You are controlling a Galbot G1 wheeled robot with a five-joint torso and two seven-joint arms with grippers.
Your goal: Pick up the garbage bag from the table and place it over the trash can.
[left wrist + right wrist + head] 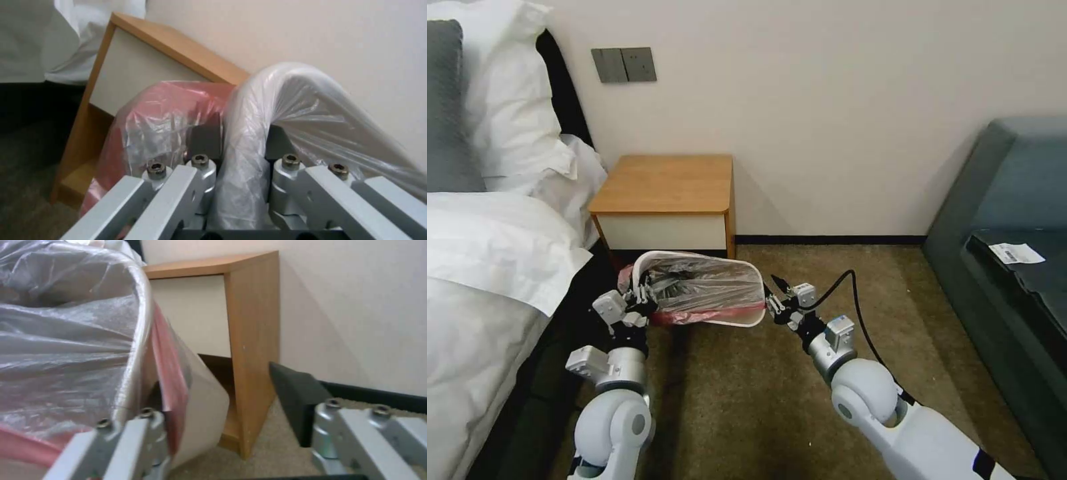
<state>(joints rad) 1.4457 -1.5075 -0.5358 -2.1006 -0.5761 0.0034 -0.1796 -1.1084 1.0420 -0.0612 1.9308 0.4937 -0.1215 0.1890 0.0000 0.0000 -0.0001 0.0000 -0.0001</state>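
- Bedroom corner: brown carpet (740, 373), pale wall, white bedding (494, 247) on the robot's left, dark grey sofa (1014, 220) on its right; the table (664, 183), a small wooden bedside cabinet with orange-brown top and white drawer front, stands against the wall with its top bare.
- Head view: the trash can (747, 319), a small cream-white rectangular plastic bin with rolled rim, sits in front of the cabinet, tilted with its mouth towards the camera; the garbage bag (707, 287), thin translucent grey plastic with a red band, already lines it, red band folded over the near rim; left gripper (642, 300) at the bin's left rim; right gripper (775, 301) just beside the right rim.
- Left wrist view: left gripper (242, 146) clamped on the bagged rim, one pad each side; red band bunched outside.
- Right wrist view: right gripper (222, 406) with fingers apart, holding nothing; bin wall and red band next to one finger.
- Risk, as judged: only one clamp steadies the tilted bin; a pull could tear the thin film or drag the band off the rim; releasing may let the bin rock and the slack film slip back inside.
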